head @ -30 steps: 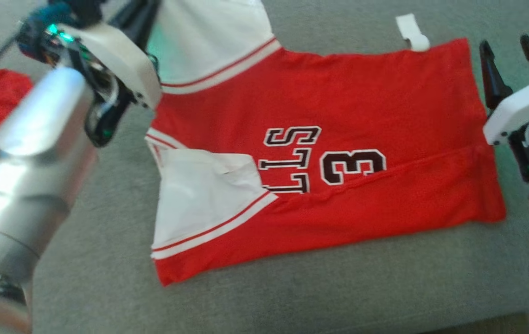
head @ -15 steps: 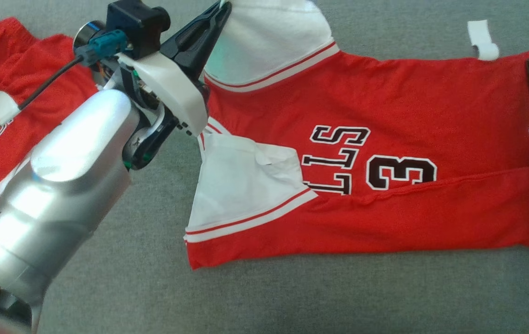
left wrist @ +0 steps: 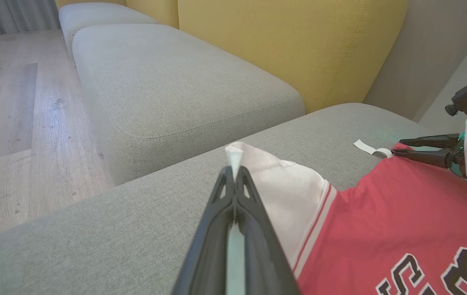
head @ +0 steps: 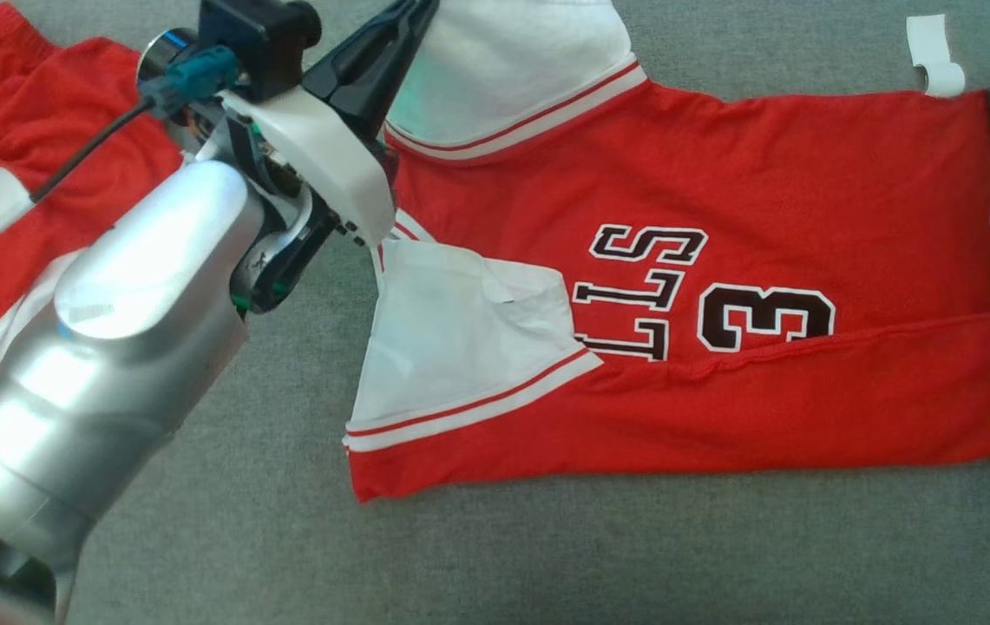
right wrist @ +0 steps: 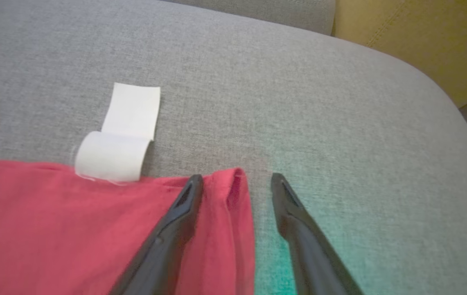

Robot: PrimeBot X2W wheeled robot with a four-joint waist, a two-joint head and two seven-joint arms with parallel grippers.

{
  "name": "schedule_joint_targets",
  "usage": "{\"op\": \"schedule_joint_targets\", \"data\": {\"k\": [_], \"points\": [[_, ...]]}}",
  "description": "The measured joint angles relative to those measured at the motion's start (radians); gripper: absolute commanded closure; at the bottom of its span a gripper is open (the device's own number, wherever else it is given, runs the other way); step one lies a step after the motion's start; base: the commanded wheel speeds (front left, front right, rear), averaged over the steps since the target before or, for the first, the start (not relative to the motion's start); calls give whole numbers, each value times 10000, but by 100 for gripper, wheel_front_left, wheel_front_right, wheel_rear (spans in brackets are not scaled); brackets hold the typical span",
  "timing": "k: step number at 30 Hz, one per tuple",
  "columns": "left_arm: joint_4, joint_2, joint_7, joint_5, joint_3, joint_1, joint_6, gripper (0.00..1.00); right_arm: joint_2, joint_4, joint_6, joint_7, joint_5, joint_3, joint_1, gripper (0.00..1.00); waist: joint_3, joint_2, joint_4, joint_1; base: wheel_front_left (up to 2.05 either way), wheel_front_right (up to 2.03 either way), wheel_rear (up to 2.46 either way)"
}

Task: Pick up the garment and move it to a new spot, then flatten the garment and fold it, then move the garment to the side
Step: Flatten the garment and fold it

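Left gripper pinched shut on white shoulder of shirt. Right gripper wide, red hem corner between jaws, not gripped yet. Shirt flat on sofa. I guess soft, light, floppy; I grab corners.

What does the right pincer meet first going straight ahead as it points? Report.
Probably the grey cushion: the open right pincer straddles a corner of the red jersey, with bare cushion beyond its tips. The white tag lies left of that line. Depth is unclear.
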Motion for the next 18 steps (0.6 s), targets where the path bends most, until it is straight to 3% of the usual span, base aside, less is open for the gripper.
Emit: {"op": "schedule_joint_targets", "data": {"k": [1,7,18], "points": [[-4,10,0,-23,17,-9,2,100,2,-2,0,31,84,128,-34,100,9,0,-18,0,0,0,0],[33,186,-2,-13,52,-229,102,100,21,8,0,-86,583,614,-193,100,53,0,-171,0,0,0,0],[968,284,-545,2,510,-818,276,100,113,157,0,-1478,1505,192,-1533,100,87,0,-521,0,0,0,0]]}}
